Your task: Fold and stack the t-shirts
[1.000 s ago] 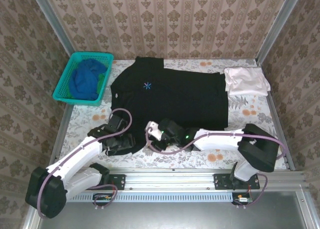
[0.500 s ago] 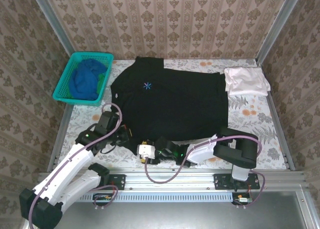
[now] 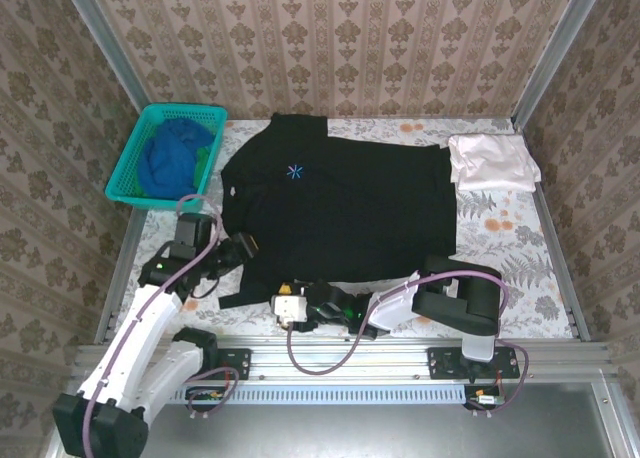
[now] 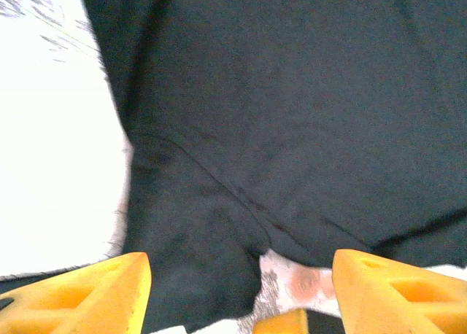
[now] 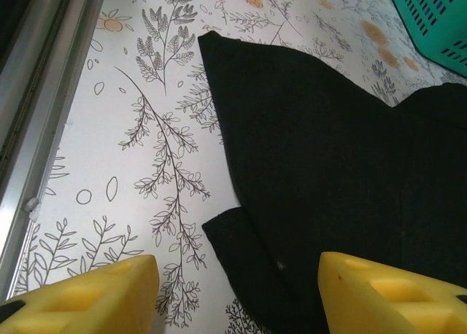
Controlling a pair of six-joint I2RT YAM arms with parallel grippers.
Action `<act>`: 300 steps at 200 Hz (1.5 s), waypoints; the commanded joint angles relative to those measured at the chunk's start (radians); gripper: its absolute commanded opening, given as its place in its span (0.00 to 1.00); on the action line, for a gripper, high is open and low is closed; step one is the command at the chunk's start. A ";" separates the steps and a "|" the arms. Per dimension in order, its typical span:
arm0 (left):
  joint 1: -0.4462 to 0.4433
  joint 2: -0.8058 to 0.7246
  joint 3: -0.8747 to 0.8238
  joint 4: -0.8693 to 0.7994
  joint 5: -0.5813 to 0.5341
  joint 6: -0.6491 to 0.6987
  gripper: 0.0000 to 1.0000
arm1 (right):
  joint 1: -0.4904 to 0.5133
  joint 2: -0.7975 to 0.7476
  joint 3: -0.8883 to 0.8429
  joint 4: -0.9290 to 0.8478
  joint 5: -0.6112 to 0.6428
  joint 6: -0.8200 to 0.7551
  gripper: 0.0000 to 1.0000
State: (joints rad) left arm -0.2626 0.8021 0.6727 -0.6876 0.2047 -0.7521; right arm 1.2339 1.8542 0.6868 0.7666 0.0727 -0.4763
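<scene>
Right arm has dropped to the near desk [image 3: 505, 253] edge and the left has swung leftward; left claw [image 4: 241, 265] and right claw [image 5: 237, 279] stand wide, gripping nothing. Black t-shirt [image 3: 350, 198] lies flat mid-desk, light-blue starburst mark [image 3: 294, 171] upward, near hem partly hidden by the right arm.

Each arm is built from white moulded link shells joined by black joint housings [image 3: 470, 300]. This applies to the left arm [image 3: 150, 323] and the right arm [image 3: 398, 302]. A lavender cable [image 3: 122, 338] runs externally along each arm. The left gripper [image 4: 241, 265] has two orange-yellow fingers [image 4: 80, 294] with recessed rectangular pockets. The right gripper [image 5: 239, 265] has yellow fingers [image 5: 394, 290] of the same form. Each arm stands on a black base plate [image 3: 225, 359].
</scene>
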 commanded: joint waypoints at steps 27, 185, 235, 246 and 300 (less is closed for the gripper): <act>0.142 0.279 0.058 0.102 -0.048 0.175 0.62 | -0.001 0.043 0.082 -0.100 -0.047 -0.049 0.57; 0.172 0.741 0.313 0.266 -0.185 0.288 0.00 | -0.021 -0.156 0.155 -0.450 -0.014 -0.107 0.00; 0.196 0.631 0.296 0.197 -0.253 0.327 0.00 | -0.035 -0.268 0.101 -0.550 -0.156 -0.112 0.00; 0.215 0.643 0.283 0.202 -0.250 0.335 0.00 | -0.036 -0.266 0.097 -0.567 -0.152 -0.107 0.00; 0.254 0.783 0.323 0.230 -0.214 0.369 0.00 | -0.013 -0.109 0.204 -0.559 -0.143 -0.100 0.33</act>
State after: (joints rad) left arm -0.0128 1.5261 0.9546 -0.4400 -0.0196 -0.4244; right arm 1.2057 1.6585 0.8169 0.2359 -0.0509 -0.5678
